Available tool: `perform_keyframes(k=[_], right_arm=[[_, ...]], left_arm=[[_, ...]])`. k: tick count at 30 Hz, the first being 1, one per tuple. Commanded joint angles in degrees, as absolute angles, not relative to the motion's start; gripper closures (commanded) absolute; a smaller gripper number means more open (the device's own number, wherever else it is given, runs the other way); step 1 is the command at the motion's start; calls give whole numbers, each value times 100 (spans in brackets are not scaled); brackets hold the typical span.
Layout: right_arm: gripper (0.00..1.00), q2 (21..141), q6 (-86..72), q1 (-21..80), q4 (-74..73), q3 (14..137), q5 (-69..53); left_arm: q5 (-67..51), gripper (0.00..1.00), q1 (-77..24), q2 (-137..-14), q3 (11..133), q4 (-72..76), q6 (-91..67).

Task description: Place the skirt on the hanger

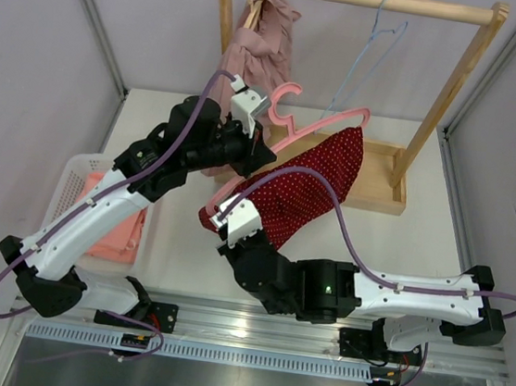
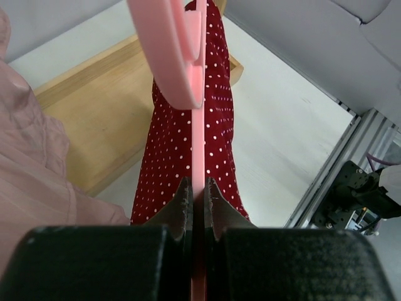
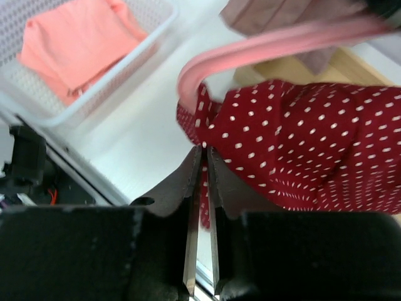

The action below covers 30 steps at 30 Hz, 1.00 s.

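Observation:
The red skirt with white dots [image 1: 310, 185] hangs over the pink hanger [image 1: 317, 125], which is held in the air in front of the wooden rack. My left gripper [image 1: 257, 146] is shut on the hanger's bar; in the left wrist view the pink bar [image 2: 198, 125] runs between the closed fingers, with the skirt [image 2: 175, 163] beyond. My right gripper [image 1: 221, 215] is starting to open at the skirt's lower left edge; in the right wrist view the fingers are at dotted cloth [image 3: 301, 144] just under the hanger's curved end [image 3: 250, 53].
A wooden clothes rack [image 1: 446, 93] stands at the back with a pink garment [image 1: 256, 48] and a light blue wire hanger [image 1: 372, 48] on its rail. A white basket [image 1: 77, 182] with orange-pink cloth [image 1: 124, 224] sits at the left.

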State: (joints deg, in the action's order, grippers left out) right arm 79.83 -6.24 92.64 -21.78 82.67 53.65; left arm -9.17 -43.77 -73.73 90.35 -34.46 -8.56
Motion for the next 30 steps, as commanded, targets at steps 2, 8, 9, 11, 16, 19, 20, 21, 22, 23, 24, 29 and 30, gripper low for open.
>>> perform_keyframes(k=[2, 8, 9, 11, 16, 19, 20, 21, 22, 23, 24, 29, 30], right_arm=[[80, 8147, -1010, 9185, -2373, 8148, 4853], [47, 7779, -1151, 8834, -2408, 8042, 4439], [46, 7535, -1160, 8763, -2434, 8033, 4430], [45, 7261, -1213, 8545, -2522, 8024, 4465], [43, 6129, -1774, 7561, -3023, 8042, 4281], [43, 5723, -2030, 6515, -3234, 8077, 3790], [43, 5678, -2100, 6243, -3304, 8121, 3501], [43, 5669, -2135, 5979, -3470, 8269, 3376], [43, 5634, -2153, 5489, -3524, 8331, 3227], [43, 5625, -2162, 5276, -3577, 8384, 2912], [43, 5625, -2171, 5065, -3586, 8463, 2770], [43, 5660, -2311, 3921, -3674, 8534, 2031], [43, 5651, -2338, 3816, -3674, 8534, 1813]], left_arm=[[-975, 100, -4412, -7269, 9475, -3059, -861], [-1072, 100, -4412, -7032, 9160, -3050, -835], [-1055, 100, -4412, -6927, 9097, -3050, -826], [-1020, 100, -4412, -6830, 8887, -3050, -800], [-932, 100, -4412, -6531, 8517, -3182, -800], [-879, 100, -4412, -6346, 8315, -3295, -747], [-862, 100, -4412, -6328, 8288, -3366, -738], [-861, 100, -4412, -6311, 8279, -3479, -695], [-818, 100, -4412, -6302, 8297, -3541, -686], [-739, 100, -4412, -6319, 8366, -3620, -694], [-625, 100, -4412, -6363, 8428, -3786, -703], [-53, 100, -4412, -6723, 9113, -4235, -782], [-27, 100, -4430, -6898, 9210, -4341, -756]])
